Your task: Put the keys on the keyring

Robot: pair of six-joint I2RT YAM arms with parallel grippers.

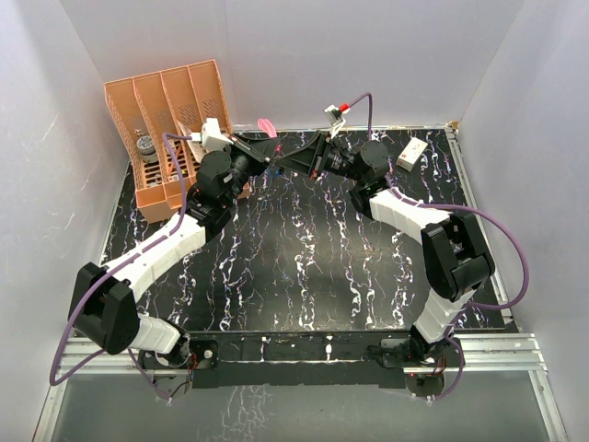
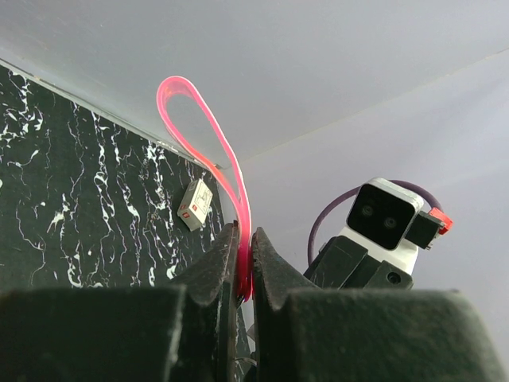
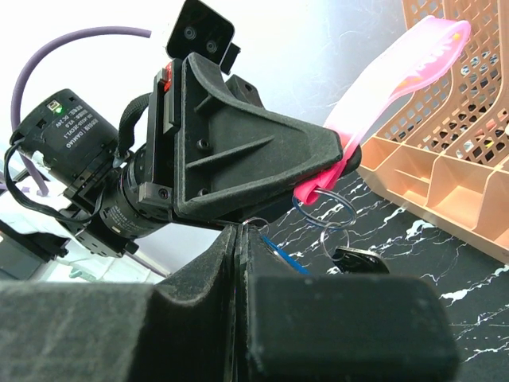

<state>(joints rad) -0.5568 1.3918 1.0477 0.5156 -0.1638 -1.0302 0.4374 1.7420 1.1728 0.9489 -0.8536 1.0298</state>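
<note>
Keyring (image 3: 390, 83) hangs above the black marbled desk (image 1: 304, 258), near the orange file tray (image 1: 170, 129) at the far left. The left pincer (image 2: 244, 239) pinches its pink strap, loop upward. The right pincer (image 3: 238, 235) is pressed together, facing it. Below dangle a metal ring (image 3: 326, 211) and dark key (image 3: 358, 259); the blue key is held in the right tips.

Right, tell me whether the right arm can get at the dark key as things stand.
Probably yes. The dark key seems to dangle in open air below the keyring pinched in the left claw, just past the right claw, nothing between. That claw is shut, so it must open first.
</note>
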